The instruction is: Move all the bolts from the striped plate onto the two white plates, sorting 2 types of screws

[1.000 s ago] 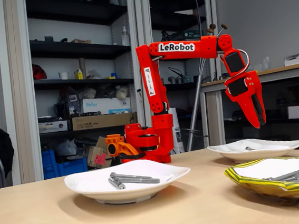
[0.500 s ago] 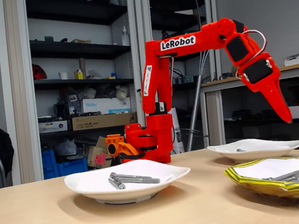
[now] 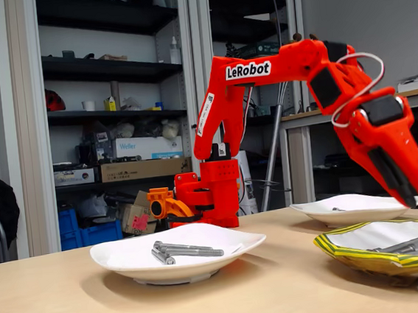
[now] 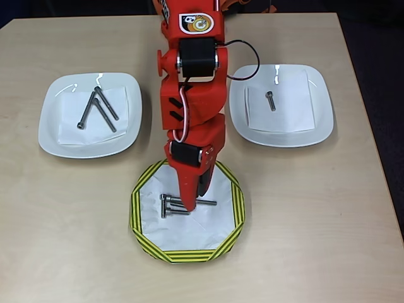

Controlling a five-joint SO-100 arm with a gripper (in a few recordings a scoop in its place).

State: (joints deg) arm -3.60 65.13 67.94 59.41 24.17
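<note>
Swinging back from the right white plate (image 4: 281, 104), end effector (image 4: 191, 201), grip state unclear, reached striped plate (image 4: 146, 237) bolts (image 4: 172, 206), next pick pending.

striped plate (image 3: 396, 253) cut off at right

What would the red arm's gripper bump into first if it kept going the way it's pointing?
Most likely the bolts on the striped plate. The gripper slants down over that plate, fingers hanging above the bolts in the overhead view; exact height is unclear.
</note>
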